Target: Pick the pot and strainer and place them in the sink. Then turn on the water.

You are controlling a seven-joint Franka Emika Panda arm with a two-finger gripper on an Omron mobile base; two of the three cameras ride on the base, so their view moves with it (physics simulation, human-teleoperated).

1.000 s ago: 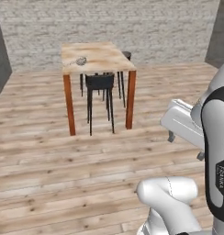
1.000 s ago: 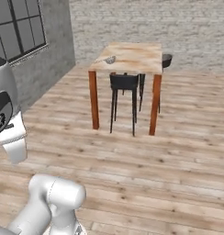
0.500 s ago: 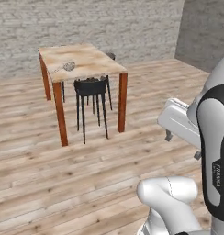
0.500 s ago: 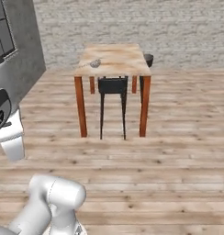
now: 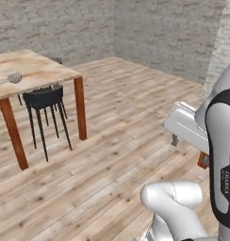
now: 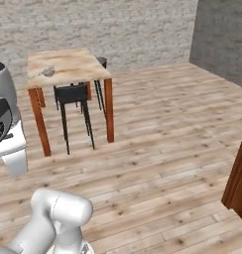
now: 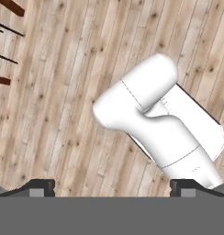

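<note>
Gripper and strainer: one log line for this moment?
gripper: open, empty, over floor | strainer: on wooden table | stool: under table

Small silver wire-mesh strainer [image 6: 48, 72] lying on light wooden table [image 6: 73, 64] with red-brown legs; black metal stool [image 6: 73, 94] standing tucked under, plank floor [image 6: 157, 134] stretching around.

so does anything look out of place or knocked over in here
Nothing stands out. The strainer lies flat near the edge of the wooden table, the black stools stand upright under it, and the plank floor looks unmarked. The tool is open and holds nothing.
</note>
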